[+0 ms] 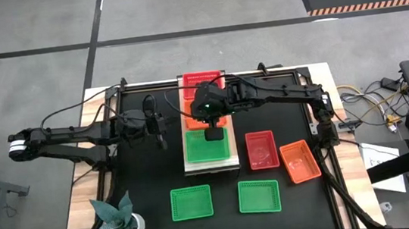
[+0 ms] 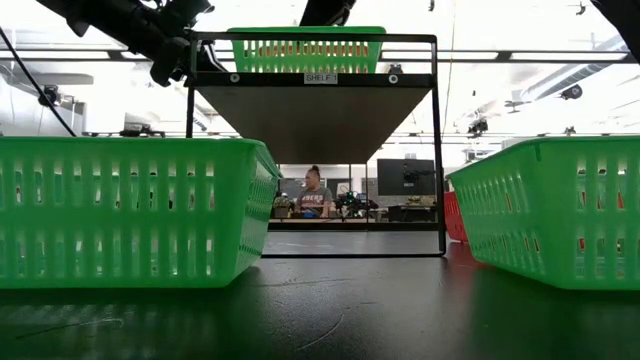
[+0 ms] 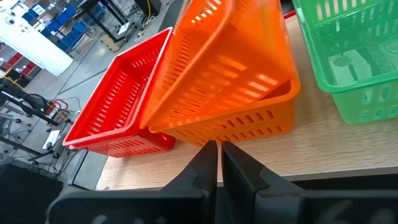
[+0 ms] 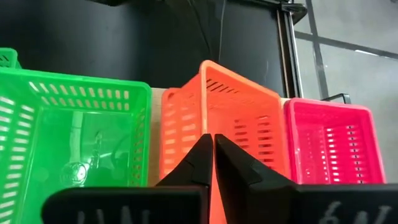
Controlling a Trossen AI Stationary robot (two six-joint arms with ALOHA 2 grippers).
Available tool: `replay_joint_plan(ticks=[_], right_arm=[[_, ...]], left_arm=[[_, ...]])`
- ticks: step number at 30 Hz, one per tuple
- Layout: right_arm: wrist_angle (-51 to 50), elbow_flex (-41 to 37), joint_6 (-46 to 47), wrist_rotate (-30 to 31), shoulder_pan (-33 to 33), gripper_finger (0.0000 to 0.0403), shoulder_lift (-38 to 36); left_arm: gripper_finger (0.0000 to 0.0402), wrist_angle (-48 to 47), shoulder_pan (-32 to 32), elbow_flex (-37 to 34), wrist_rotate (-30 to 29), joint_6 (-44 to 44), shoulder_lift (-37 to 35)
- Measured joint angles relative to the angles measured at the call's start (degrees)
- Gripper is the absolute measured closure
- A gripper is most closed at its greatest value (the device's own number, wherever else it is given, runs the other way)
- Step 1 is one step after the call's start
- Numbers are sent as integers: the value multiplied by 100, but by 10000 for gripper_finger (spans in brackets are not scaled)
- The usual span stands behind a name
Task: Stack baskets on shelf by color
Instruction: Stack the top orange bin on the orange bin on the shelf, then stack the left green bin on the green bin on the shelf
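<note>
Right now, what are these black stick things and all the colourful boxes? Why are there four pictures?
They are two robot arms at a black table. One camera looks down from above, one sits at table height, and one rides on each arm's wrist. On the wooden shelf sit a pink basket, a lower orange basket and a green basket. The right arm's fingers seem to pinch a tilted orange basket above the lower one. The left arm's fingers are shut beside the shelf, holding nothing. Spare baskets and a plant are on the table.
</note>
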Motion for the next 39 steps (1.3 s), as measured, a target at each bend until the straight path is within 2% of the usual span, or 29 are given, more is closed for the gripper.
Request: replay_joint_plan(ticks=[15,27,32,39], right_arm=[[-63,-59,52,2,58,394,6],[-1027,-118,407,269,146,394,-324],[-901,-505,513,259,198,394,-636],[-159,-1694,538,404,410,394,-1309]], left_arm=[[395,-2,1,0,0,0,0],[395,-7,0,0,2,-4,0],[395,-4,1,0,2,-4,0],[395,-1,0,0,2,-21,0]])
